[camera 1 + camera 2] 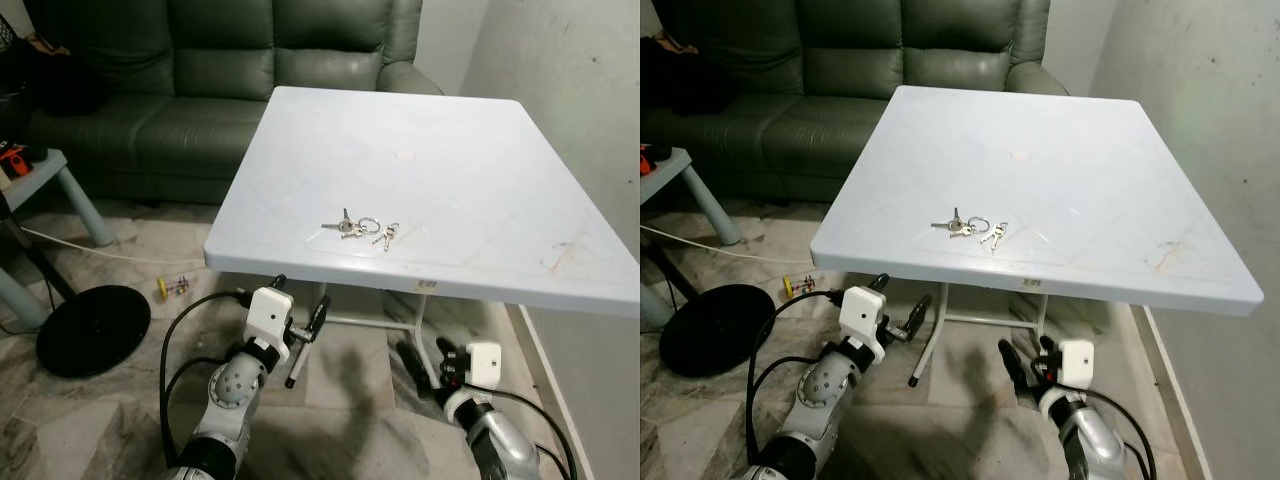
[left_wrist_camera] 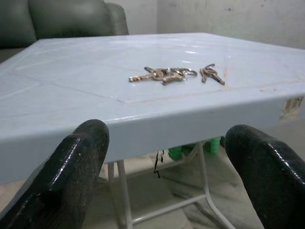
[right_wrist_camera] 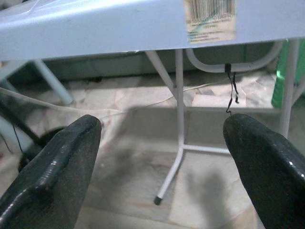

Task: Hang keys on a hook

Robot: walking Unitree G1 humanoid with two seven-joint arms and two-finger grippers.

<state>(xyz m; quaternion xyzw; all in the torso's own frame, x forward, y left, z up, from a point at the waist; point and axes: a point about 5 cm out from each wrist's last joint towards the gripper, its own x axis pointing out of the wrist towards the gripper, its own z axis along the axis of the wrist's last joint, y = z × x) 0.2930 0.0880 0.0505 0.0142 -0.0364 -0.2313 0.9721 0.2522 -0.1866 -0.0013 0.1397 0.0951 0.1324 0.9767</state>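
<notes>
Keys (image 1: 360,230) on pale table (image 1: 480,170)

Small shiny metal keys (image 1: 360,230) on a smooth glossy pale-blue plastic table (image 1: 480,180), dark-green leather sofa (image 1: 200,70), polished marble floor (image 1: 100,420).

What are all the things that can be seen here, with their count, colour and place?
keys: two bunches joined by rings, silver and brass, on the table near its front edge
table: one, pale blue-white top on white metal legs, before the robot
barcode sticker: one, beige, on the table's front edge
sofa: one, dark green, behind the table
side table: one, light blue, at far left
round base: one, black, on the floor at left
small toy: one, yellow, on the floor under the table's left corner
cable: one, white, on the floor
left gripper: black fingers open, below the table edge
right gripper: black fingers open, below the table edge
</notes>
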